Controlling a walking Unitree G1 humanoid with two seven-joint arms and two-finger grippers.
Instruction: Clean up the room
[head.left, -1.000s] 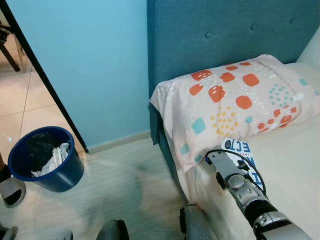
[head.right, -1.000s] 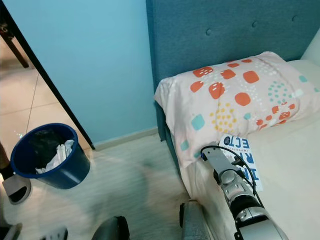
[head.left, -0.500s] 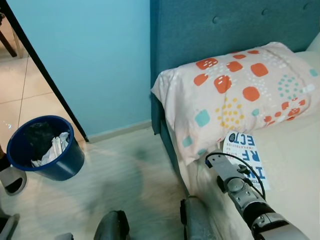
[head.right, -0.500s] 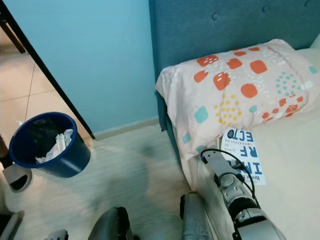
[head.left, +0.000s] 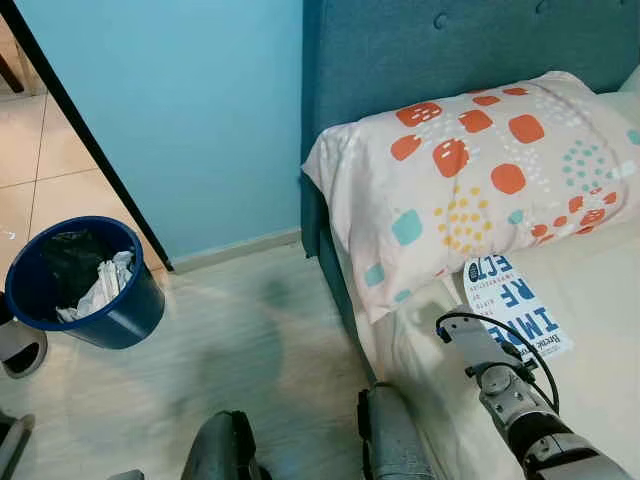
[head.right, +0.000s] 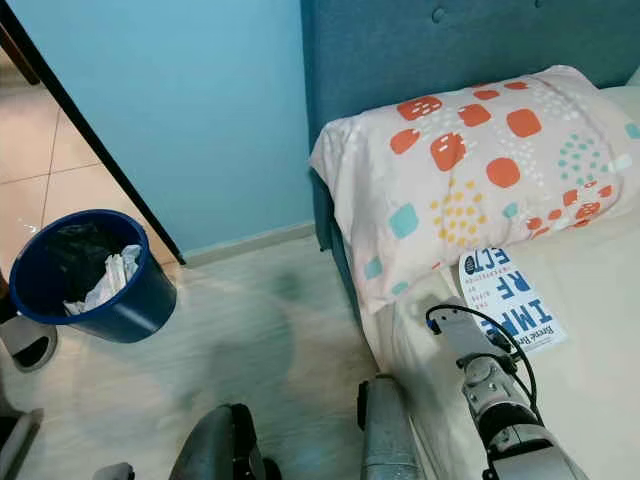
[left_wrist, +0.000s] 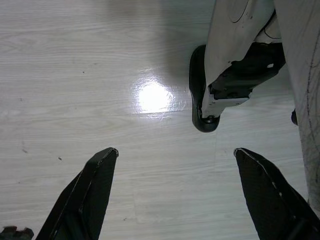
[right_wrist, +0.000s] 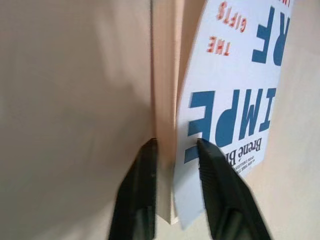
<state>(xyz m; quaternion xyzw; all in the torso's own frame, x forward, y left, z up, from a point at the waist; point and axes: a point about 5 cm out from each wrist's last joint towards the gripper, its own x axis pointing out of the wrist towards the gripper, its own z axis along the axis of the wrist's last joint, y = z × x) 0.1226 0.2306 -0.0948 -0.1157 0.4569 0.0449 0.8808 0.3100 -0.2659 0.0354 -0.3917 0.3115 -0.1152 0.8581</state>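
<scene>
A white book (head.left: 515, 308) with big blue letters lies on the cream bed sheet (head.left: 600, 400), just below the patterned pillow (head.left: 470, 190). My right arm (head.left: 500, 385) reaches over the mattress edge beside the book. In the right wrist view my right gripper (right_wrist: 176, 144) is shut on the book (right_wrist: 235, 100): one finger on its cover, the other against the page block. My left gripper (left_wrist: 175, 152) hangs open over the pale floor.
A blue bin (head.left: 85, 285) with a black liner and crumpled white paper stands on the floor at the left, by a black door frame (head.left: 80, 140). The teal headboard (head.left: 400, 60) rises behind the pillow. My own legs (head.left: 390, 440) stand by the bed side.
The view has shifted a little. My right arm has drawn back to the right, and more of the book's cover shows clear of the pillow's edge.
</scene>
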